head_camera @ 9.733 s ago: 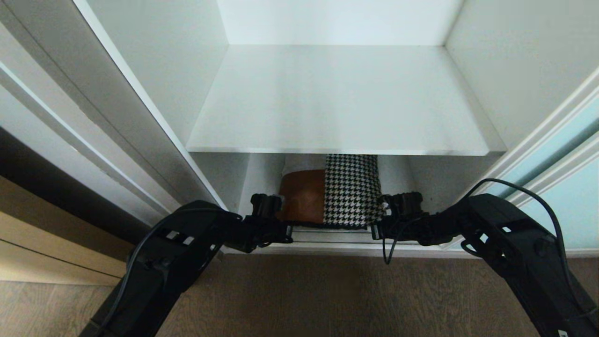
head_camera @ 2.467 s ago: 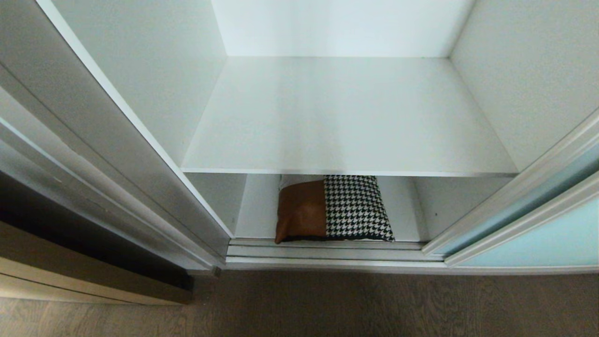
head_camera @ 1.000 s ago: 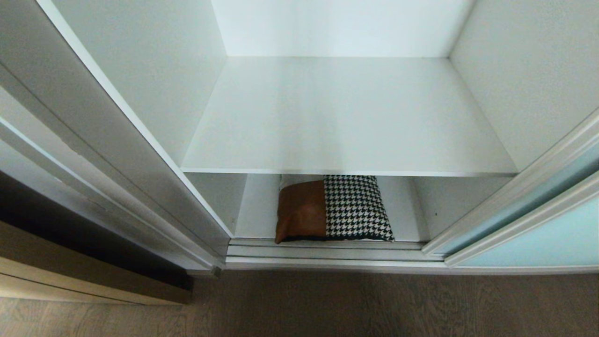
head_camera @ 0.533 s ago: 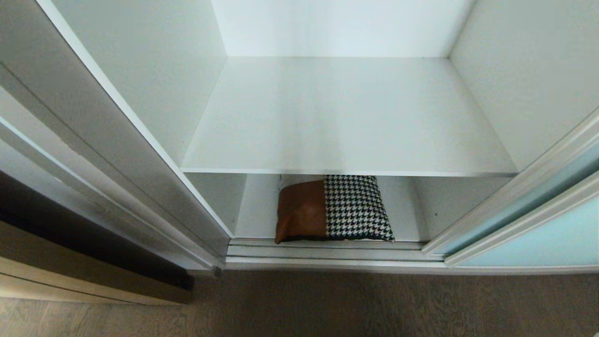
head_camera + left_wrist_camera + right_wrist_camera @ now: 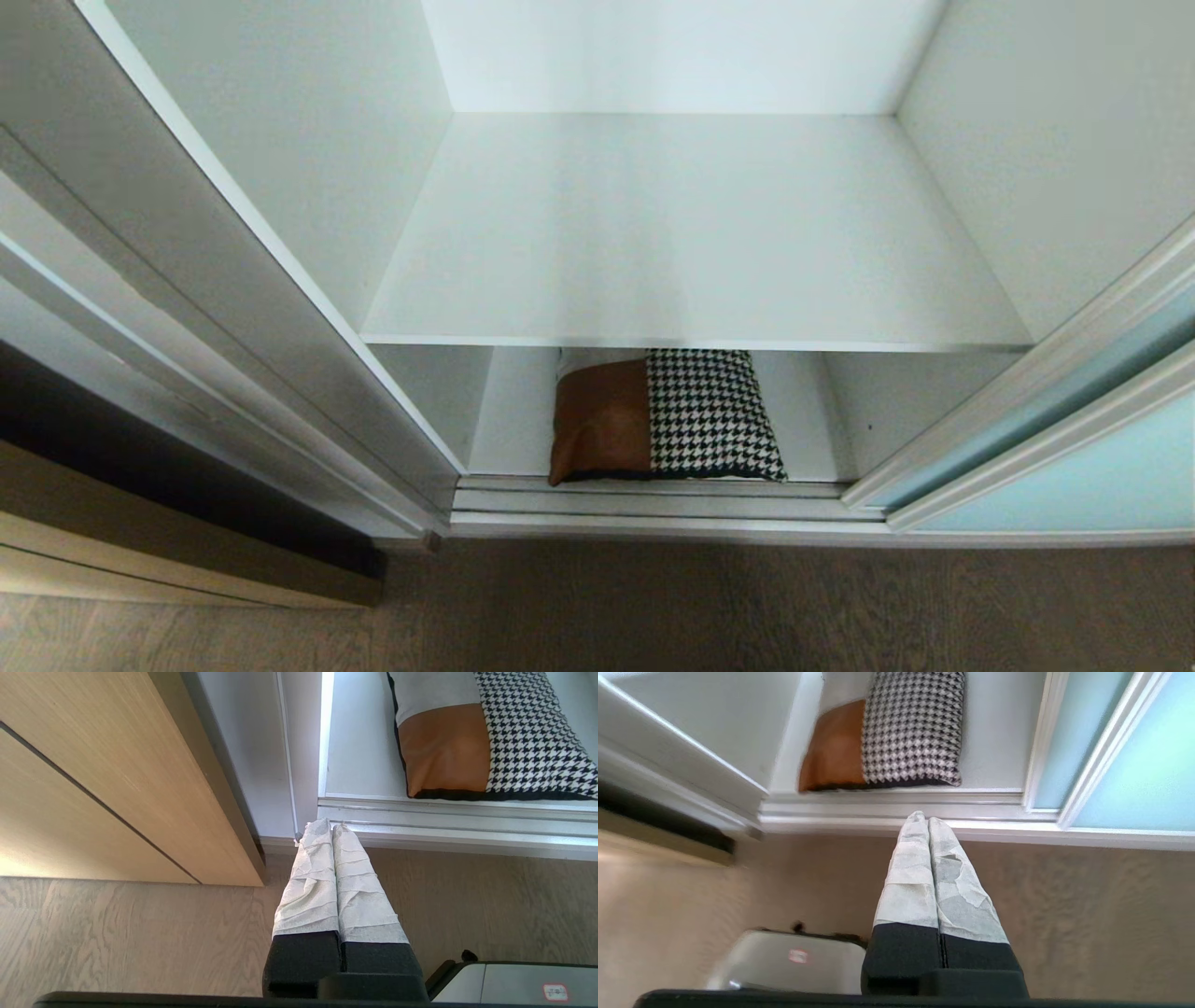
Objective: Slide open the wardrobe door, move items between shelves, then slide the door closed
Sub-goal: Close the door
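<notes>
The cushion (image 5: 667, 420), half tan leather and half houndstooth, lies flat on the lower shelf (image 5: 518, 420) near its front edge. Above it the upper shelf (image 5: 691, 233) is bare. The sliding wardrobe door (image 5: 1102, 467), frosted aqua glass, stands pushed to the right, leaving the wardrobe open. Neither arm shows in the head view. My left gripper (image 5: 329, 823) is shut and empty over the wooden floor, short of the door track (image 5: 444, 821), with the cushion (image 5: 467, 742) beyond it. My right gripper (image 5: 924, 819) is also shut and empty, in front of the cushion (image 5: 896, 737) and left of the door (image 5: 1134, 765).
A tan wood-grain panel (image 5: 93, 788) stands left of the wardrobe. The silver floor track (image 5: 653, 509) runs along the wardrobe's front. Wooden floor (image 5: 653, 607) lies before it. Part of my grey base (image 5: 784, 961) shows under the right gripper.
Nothing has shifted in the head view over the last second. Much earlier both arms flanked the cushion on the lower shelf; they are now out of that view.
</notes>
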